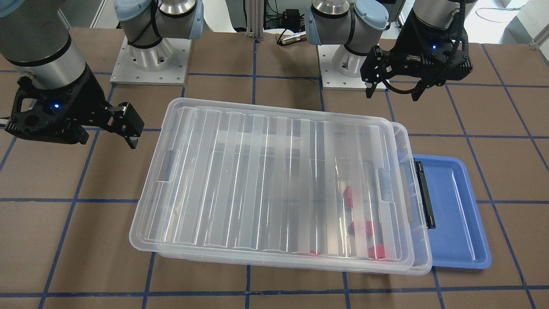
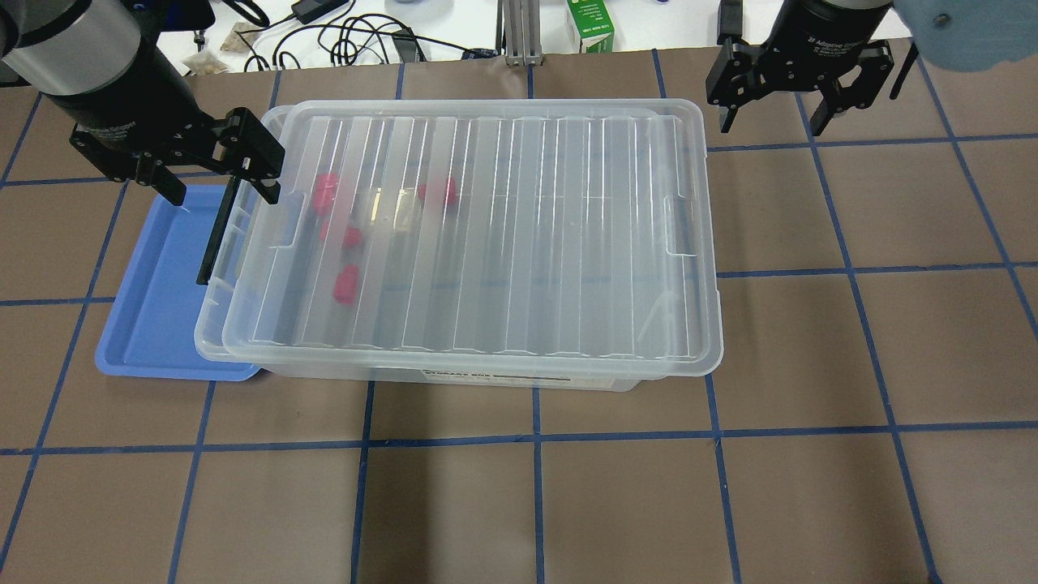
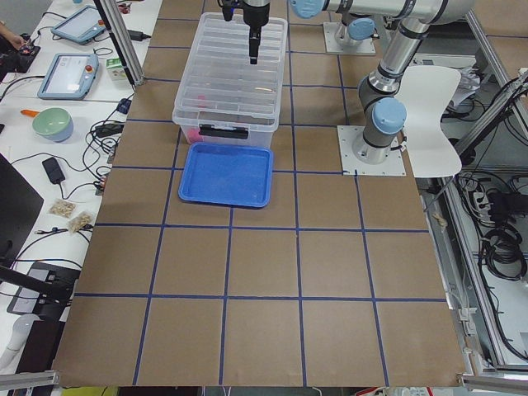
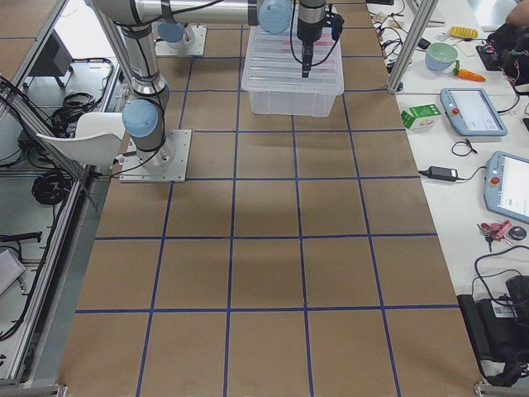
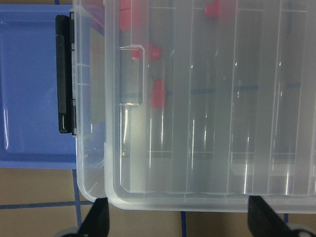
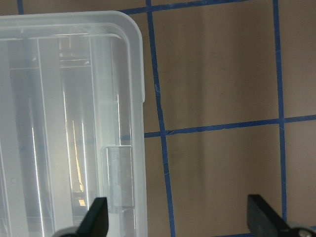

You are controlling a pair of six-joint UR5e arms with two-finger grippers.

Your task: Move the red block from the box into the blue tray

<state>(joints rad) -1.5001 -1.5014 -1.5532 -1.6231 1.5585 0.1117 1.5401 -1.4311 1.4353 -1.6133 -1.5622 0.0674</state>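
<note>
Brown table (image 2: 535, 503) holds box (image 2: 486, 243) with unreadable label (image 2: 519, 376); left tool (image 2: 224, 195), right tool (image 2: 770, 127) gape empty.

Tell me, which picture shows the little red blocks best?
The overhead exterior view: all four red blocks show clearly inside the box. The left wrist view is closer but cuts two off at its top edge. The front-facing view blurs them, the side views barely show them, and the right wrist view shows none.
</note>
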